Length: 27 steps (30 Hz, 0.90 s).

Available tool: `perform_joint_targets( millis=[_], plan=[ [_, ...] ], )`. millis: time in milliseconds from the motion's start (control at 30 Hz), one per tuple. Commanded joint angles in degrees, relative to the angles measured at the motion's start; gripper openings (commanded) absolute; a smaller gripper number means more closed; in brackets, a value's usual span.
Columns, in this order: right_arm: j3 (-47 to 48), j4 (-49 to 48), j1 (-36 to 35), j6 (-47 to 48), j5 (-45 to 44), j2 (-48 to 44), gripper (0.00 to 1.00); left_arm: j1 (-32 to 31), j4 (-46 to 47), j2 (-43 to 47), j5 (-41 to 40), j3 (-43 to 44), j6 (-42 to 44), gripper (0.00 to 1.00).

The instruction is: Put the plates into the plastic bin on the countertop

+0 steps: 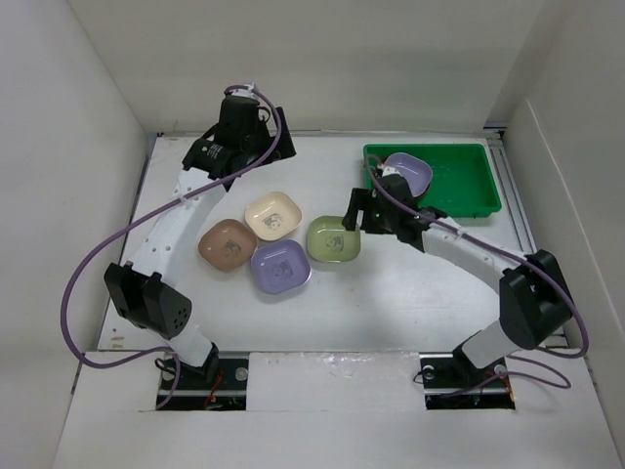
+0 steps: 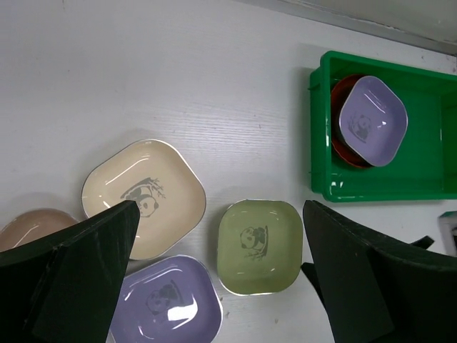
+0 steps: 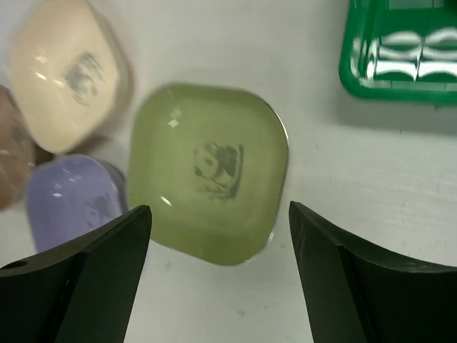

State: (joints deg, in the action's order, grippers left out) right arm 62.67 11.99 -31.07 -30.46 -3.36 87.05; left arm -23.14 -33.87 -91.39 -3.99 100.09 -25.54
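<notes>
Right wrist view has the right gripper (image 3: 218, 211) spread wide and empty above the olive-green rounded-square plastic plate (image 3: 207, 171), one finger over each side of it. That plate lies flat on the white worktop (image 1: 391, 293), near the bright green rectangular plastic bin (image 2: 435, 143) but outside it. In the bin a lavender rounded-square plate (image 2: 371, 120) sits on a round red-orange plate (image 2: 338, 136), crowded toward the end nearest the olive one.

The main risk, as I judge it, is the left-hand finger: a second lavender plate (image 2: 168, 304) lies just beside the olive plate's edge, so a finger coming down there could land on that rim and shove or tip it. The olive plate is shallow and glossy, so a pinch across its low rim may slip, or skid the plate into the cream rounded-square plate (image 2: 143, 196) and the tan-pink plate (image 2: 28, 225) beyond. On the carry, a low plate could clip the bin's wall, and a drop onto the tilted stack might slide off.

The left gripper (image 2: 220, 207) hangs high, wide open and holding nothing
</notes>
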Motion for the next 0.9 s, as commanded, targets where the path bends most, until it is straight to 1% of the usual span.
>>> perform_joint_targets(
  millis=[0, 100, 267, 367, 400, 567, 633, 733, 767, 800, 833, 867],
  plan=[
    [-2.8, -3.2, -0.5, -1.9, -4.0, 0.4, 0.83, 0.1, -0.6, 3.0, -1.7, 1.7, -0.7, 1.0],
    [-3.4, -3.7, -1.2, -1.9, -6.3, 2.8, 0.82, 0.1, -0.6, 3.0, -1.1, 1.7, -0.7, 1.0],
    [-4.6, -4.3, -1.2, -2.6, -6.3, 5.9, 0.77, 0.1, -0.6, 3.5, -1.1, 1.7, -0.1, 1.0],
    [-4.6, -4.9, -1.2, -3.1, -6.3, 8.7, 0.66, 0.1, -1.1, 3.5, -1.1, 2.2, -0.1, 1.0],
    [-4.6, -4.9, -1.2, -3.1, -5.8, 9.4, 0.59, 0.1, -1.1, 3.5, -1.1, 2.2, -0.1, 1.0],
    [-4.1, -6.0, -0.7, -3.7, -4.5, 13.0, 0.57, 0.1, -1.6, 3.5, -1.6, 2.7, -0.1, 1.0],
    [-4.1, -6.0, -0.7, -3.7, -4.5, 13.8, 0.52, 0.1, -1.6, 3.5, -1.6, 2.7, -0.1, 1.0],
    [-3.5, -6.0, -0.7, -4.3, -4.5, 14.3, 0.28, 0.1, -1.6, 3.5, -2.2, 2.7, -0.1, 1.0],
    [-3.0, -5.5, -0.7, -4.3, -4.5, 14.3, 0.15, 0.1, -2.2, 3.5, -2.2, 2.7, -0.1, 1.0],
    [-3.0, -5.0, -0.7, -4.9, -5.1, 13.7, 0.06, 0.1, -2.2, 3.0, -2.2, 2.7, -0.1, 1.0],
    [-2.0, -4.3, -0.7, -4.9, -5.1, 13.0, 0.0, 0.1, -2.2, 3.0, -2.2, 2.7, -0.1, 1.0],
    [-0.6, -2.8, -0.7, -4.9, -6.6, 12.5, 0.0, 0.1, -2.2, 3.0, -2.2, 3.3, -0.1, 1.0]
  ],
)
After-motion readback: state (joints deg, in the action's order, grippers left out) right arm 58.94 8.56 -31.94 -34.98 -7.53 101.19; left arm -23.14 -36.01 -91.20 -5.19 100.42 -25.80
